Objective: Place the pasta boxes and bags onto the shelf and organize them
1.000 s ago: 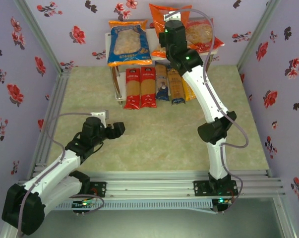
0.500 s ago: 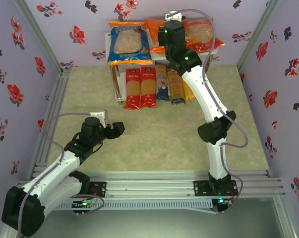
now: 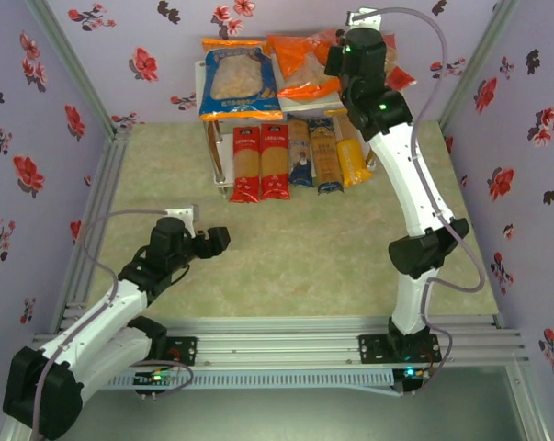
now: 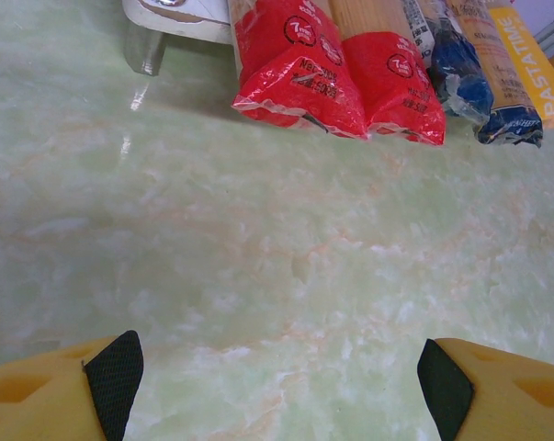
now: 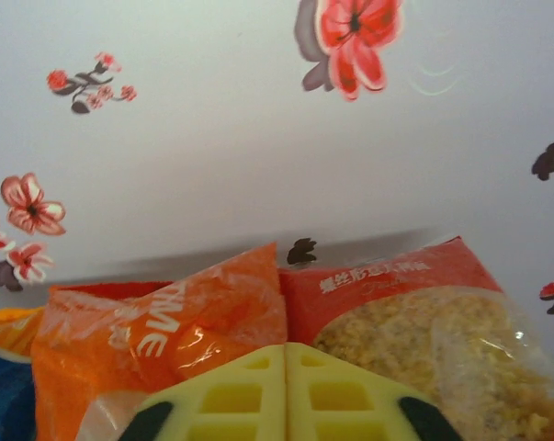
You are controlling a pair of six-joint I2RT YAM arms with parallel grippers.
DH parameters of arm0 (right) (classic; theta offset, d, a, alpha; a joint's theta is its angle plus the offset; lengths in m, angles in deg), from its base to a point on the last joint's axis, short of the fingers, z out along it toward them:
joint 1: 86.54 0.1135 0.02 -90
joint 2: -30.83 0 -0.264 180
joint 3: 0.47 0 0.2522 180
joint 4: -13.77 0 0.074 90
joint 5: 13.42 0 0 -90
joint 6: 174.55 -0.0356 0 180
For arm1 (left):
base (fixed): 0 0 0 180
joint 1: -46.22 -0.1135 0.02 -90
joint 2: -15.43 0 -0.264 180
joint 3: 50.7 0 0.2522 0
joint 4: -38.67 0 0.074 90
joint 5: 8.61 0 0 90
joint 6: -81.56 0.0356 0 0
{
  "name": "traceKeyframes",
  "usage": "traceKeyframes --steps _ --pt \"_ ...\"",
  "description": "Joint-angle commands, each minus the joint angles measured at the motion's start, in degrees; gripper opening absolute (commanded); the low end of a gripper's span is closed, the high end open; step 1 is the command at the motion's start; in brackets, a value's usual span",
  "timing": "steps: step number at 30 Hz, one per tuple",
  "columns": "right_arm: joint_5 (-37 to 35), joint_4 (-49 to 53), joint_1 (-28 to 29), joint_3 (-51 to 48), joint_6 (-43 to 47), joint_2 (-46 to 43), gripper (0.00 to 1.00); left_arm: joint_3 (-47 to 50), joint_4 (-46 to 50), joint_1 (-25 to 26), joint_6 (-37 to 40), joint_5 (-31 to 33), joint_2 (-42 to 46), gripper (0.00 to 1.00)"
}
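Note:
The shelf (image 3: 200, 92) stands at the back wall. On its top board lie the blue bag (image 3: 239, 83), the orange bag (image 3: 302, 62) and, partly behind my right arm, the red bag (image 3: 400, 77). My right gripper (image 5: 286, 360) is shut with nothing in it, just above where the orange bag (image 5: 157, 322) meets the red bag (image 5: 414, 312). Below lie two red packs (image 3: 246, 163) (image 3: 275, 161), a dark blue pack (image 3: 300, 152), a tan-and-blue pack (image 3: 325, 158) and a yellow-orange pack (image 3: 353, 158). My left gripper (image 3: 218, 241) hangs open over bare floor, short of the red packs (image 4: 295, 69).
Flowered walls close in the left, back and right sides. A metal shelf leg (image 4: 143, 50) stands left of the red packs. The marbled green floor (image 3: 286, 257) lies open between the packs and the arm bases. Aluminium rails (image 3: 277, 335) run along the near edge.
My right arm has swung right and back, off the orange bag, which now lies flat on the top board. The yellow-orange pack is uncovered. The left arm has not moved.

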Motion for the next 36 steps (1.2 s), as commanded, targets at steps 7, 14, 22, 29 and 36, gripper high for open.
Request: traceKeyframes --steps 7,14,22,29,36 --pt "2.67 5.29 0.16 -1.01 0.78 1.63 0.00 -0.15 1.59 -0.68 0.40 -0.34 1.82 0.82" --pt "3.16 8.31 0.11 -7.68 1.71 0.61 0.00 -0.38 1.33 -0.66 0.36 -0.34 1.26 0.82" --pt "6.27 10.49 0.12 -16.16 0.76 -0.62 0.00 -0.59 1.24 -0.70 0.54 -0.34 0.59 0.82" --pt "8.45 9.56 0.11 -21.26 -0.04 -4.14 0.28 -0.70 1.36 -0.78 0.65 -0.34 0.50 0.83" --pt "11.45 4.60 0.13 -20.43 -0.22 -8.32 0.33 -0.76 1.38 -0.74 0.63 -0.34 0.42 0.83"
